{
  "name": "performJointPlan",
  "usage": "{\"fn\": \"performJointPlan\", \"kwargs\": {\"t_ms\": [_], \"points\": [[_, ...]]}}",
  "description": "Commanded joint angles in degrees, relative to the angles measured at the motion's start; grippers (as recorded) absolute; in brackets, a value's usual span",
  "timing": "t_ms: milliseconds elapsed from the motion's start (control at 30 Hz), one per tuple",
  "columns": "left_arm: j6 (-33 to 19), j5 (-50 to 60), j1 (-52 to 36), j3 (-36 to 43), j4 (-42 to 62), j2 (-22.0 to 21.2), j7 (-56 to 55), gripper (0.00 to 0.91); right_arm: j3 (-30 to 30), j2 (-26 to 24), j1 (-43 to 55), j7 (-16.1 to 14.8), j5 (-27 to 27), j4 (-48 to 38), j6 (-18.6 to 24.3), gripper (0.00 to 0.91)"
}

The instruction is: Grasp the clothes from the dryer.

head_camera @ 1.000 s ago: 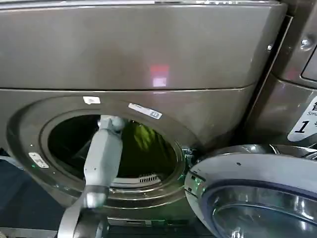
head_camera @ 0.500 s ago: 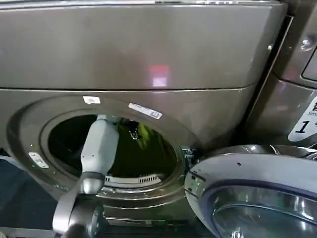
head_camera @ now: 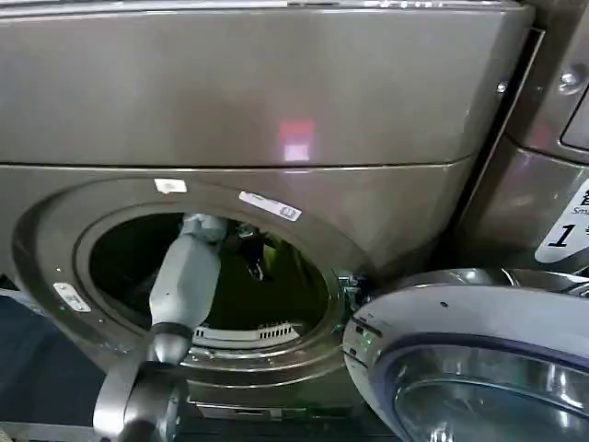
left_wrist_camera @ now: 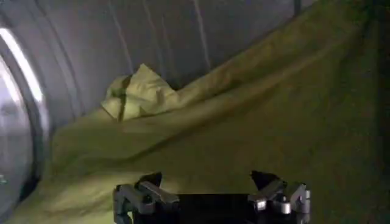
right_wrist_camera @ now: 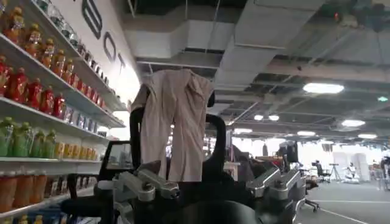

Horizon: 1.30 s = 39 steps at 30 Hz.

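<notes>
The dryer point(head_camera: 276, 101) is the big brown-grey machine with its round porthole open. Olive-green clothes point(head_camera: 287, 276) lie in folds inside the drum, and they spread across the left wrist view as clothes point(left_wrist_camera: 201, 128) with one bunched corner. My left arm reaches through the porthole. The left gripper point(head_camera: 252, 256) hangs in the drum just above the fabric. In the left wrist view the left gripper point(left_wrist_camera: 207, 182) is open, its dark fingertips point(left_wrist_camera: 150, 180) wide apart with nothing between them. My right gripper point(right_wrist_camera: 210, 182) is open and faces away into the room.
The dryer's round glass door point(head_camera: 469, 359) stands swung open at lower right, close to the porthole rim point(head_camera: 55, 276). A second machine point(head_camera: 552, 184) stands to the right. The grey ribbed drum wall point(left_wrist_camera: 152, 36) curves behind the clothes.
The left arm has swung a little to the left at the elbow. The left gripper has come out from behind the forearm and moved down and right, closer to the clothes.
</notes>
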Motion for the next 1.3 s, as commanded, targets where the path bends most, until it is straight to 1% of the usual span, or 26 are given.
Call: {"fn": "performJointPlan", "kwargs": {"t_ms": [33,167,200,233,300,567,867,1000,1067,1133,1233,1267,1300], "points": [[-0.06,-0.54,0.14,-0.01,2.89,0.00,-0.26,0.907,-0.06,0.05,0.05,0.03,0.01,0.02,0.04,0.907],[-0.13,-0.63,0.14,-0.12,4.12,0.03,-0.66,0.907,-0.19,0.10,0.06,0.02,-0.03,0.08,0.13,0.907],[-0.11,-0.96,0.28,-0.04,4.05,0.07,-0.72,0.865,-0.22,0.11,0.09,0.02,-0.04,0.13,0.12,0.907],[-0.16,-1.34,0.36,-0.07,4.00,0.06,-0.72,0.228,-0.24,0.12,0.10,0.01,-0.06,0.16,0.13,0.907],[-0.61,-1.91,0.47,-0.08,4.04,0.14,-0.77,0.000,-0.24,0.09,0.09,0.01,-0.06,0.15,0.13,0.907],[-0.83,-4.58,0.94,-0.24,3.69,0.24,-2.39,0.000,-0.08,0.16,-0.20,-0.02,-0.06,-0.08,0.24,0.907],[-0.86,-4.89,1.37,-0.18,3.52,0.87,-2.33,0.000,-0.17,0.69,-0.06,0.00,-0.08,0.23,0.29,0.907],[-0.83,-5.52,1.57,-0.21,1.99,0.83,-2.53,0.000,-0.33,0.67,0.00,-0.21,-1.22,0.25,0.22,0.907],[-0.79,-7.27,2.64,-0.95,-1.28,0.50,-4.75,0.000,-0.38,0.57,0.17,-0.07,-3.97,-0.07,0.01,0.907],[0.22,-10.70,4.62,-2.06,-6.28,-0.01,-8.43,0.000,-0.39,0.71,0.25,0.07,-4.05,0.24,-0.48,0.907],[1.19,-12.44,6.94,-2.81,-9.83,-0.40,-14.89,0.000,-0.52,0.70,0.22,0.02,-4.06,0.43,-0.45,0.907],[2.56,-13.77,7.08,-2.57,-10.24,-0.48,-20.34,0.000,-0.65,0.72,0.29,0.06,-4.06,0.75,-0.47,0.907],[2.53,-14.75,7.04,-2.53,-10.22,-0.57,-23.47,0.000,-0.78,0.76,0.43,0.18,-3.77,1.09,-0.83,0.907]]}}
